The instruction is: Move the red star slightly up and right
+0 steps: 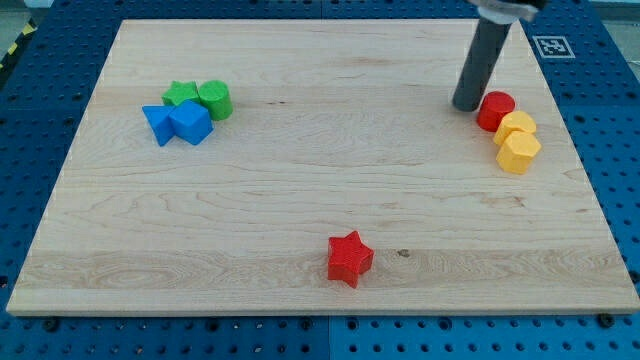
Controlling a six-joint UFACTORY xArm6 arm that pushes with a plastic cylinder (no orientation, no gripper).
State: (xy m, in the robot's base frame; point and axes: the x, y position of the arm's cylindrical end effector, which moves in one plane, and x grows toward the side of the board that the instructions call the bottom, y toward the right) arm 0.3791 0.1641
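Note:
The red star (349, 258) lies on the wooden board (320, 190) near the view's bottom edge, a little right of centre. My tip (465, 106) rests on the board at the view's upper right, far from the star and just left of a red cylinder (495, 110). The rod rises from the tip toward the view's top edge.
Two yellow blocks (518, 139) sit just below and right of the red cylinder. At the view's upper left, a green star (181, 95), a green cylinder (214, 99) and two blue blocks (178, 123) cluster together. Blue pegboard surrounds the board.

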